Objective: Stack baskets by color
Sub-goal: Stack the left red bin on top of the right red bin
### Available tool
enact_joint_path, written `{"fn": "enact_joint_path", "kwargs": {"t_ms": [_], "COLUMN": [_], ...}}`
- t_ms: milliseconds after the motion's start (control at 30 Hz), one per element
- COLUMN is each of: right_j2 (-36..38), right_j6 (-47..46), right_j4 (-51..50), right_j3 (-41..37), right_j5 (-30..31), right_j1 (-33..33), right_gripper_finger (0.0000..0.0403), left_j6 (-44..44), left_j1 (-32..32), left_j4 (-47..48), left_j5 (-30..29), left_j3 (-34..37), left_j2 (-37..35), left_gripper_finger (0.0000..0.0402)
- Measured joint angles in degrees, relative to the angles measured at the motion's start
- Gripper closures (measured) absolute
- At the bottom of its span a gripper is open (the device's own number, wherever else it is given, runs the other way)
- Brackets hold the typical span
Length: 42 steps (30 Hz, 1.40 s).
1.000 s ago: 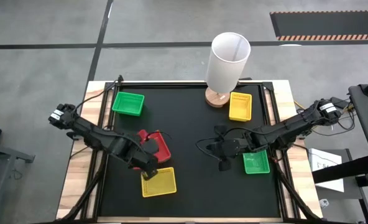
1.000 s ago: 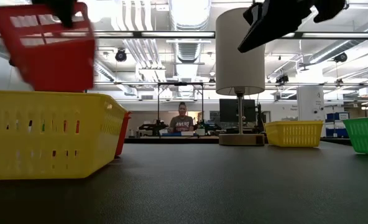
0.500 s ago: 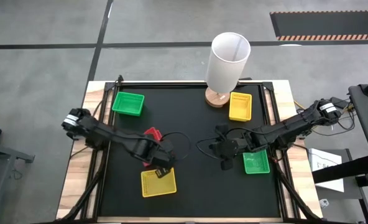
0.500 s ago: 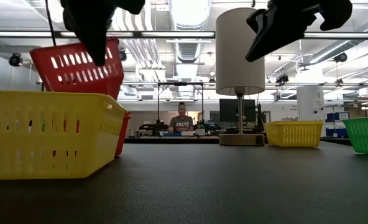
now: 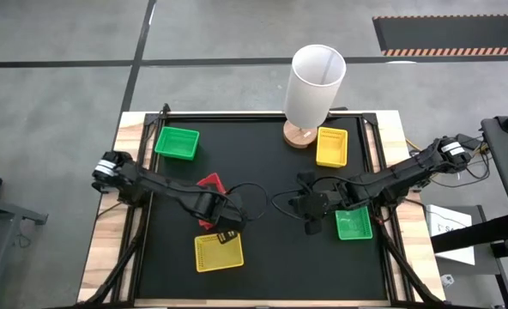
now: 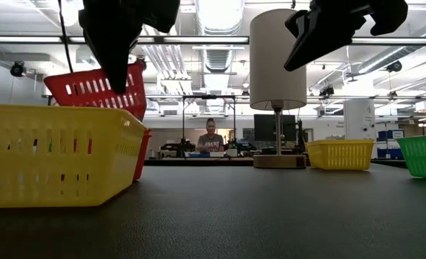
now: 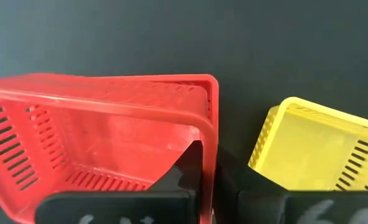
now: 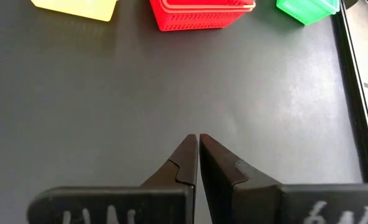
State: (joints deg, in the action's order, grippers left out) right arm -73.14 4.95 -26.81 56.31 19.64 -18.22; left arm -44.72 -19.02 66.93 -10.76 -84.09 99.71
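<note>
My left gripper (image 5: 225,228) is shut on a red basket (image 6: 98,88), which hangs tilted above another red basket (image 6: 142,154) resting on the table behind the near yellow basket (image 5: 218,251). The arm covers most of the red baskets (image 5: 209,184) in the high view. A green basket (image 5: 177,142) sits at the far left, a yellow one (image 5: 331,146) at the far right and a green one (image 5: 353,224) at the right. My right gripper (image 8: 198,157) hangs shut above the bare table at centre right, touching nothing. My left gripper pinches one wall of the red basket (image 7: 207,146) close to a corner, one finger inside the basket and one outside. The fingers come from above, pointing steeply down. The basket hangs tilted; the yellow basket hides whether its low edge touches the red one beneath.
A tall white cylinder (image 5: 316,81) on a round wooden base stands at the table's far edge beside the far yellow basket. Bare black table lies in the middle (image 5: 271,163). A person sits far off in the room behind (image 6: 211,137).
My left gripper has gone toward the table's right edge and down, turning a little, still shut on the red basket. The basket has come lower, over the red basket on the table, and stays tilted.
</note>
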Motion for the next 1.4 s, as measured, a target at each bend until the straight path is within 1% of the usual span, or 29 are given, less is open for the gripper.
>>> {"fn": "enact_joint_path", "kwargs": {"t_ms": [567,933,1133,1233,1400], "right_j2": [0.0,0.0,0.0,0.0,0.0], "right_j6": [-0.9,-0.9,-0.8,-0.8,-0.8], "right_j4": [0.0,0.0,0.0,0.0,0.0], "right_j3": [-0.3,-0.3,-0.3,-0.3,-0.3], "right_j5": [-0.1,-0.1,-0.1,-0.1,-0.1], "right_j1": [0.0,0.0,0.0,0.0,0.0], "right_gripper_finger": [0.0394,0.0394,0.0394,0.0394,0.0394], "left_j6": [0.2,0.4,0.6,0.8,2.1], "left_j1": [0.3,0.4,0.8,1.0,1.2], "left_j4": [0.0,-0.2,-0.5,-0.5,-0.5], "left_j5": [0.2,0.2,2.6,2.7,2.6], "left_j3": [0.2,1.9,3.3,3.9,4.1], "left_j2": [0.5,0.5,0.4,0.4,0.4], "left_gripper_finger": [0.0401,0.0401,0.0401,0.0389,0.0338]}}
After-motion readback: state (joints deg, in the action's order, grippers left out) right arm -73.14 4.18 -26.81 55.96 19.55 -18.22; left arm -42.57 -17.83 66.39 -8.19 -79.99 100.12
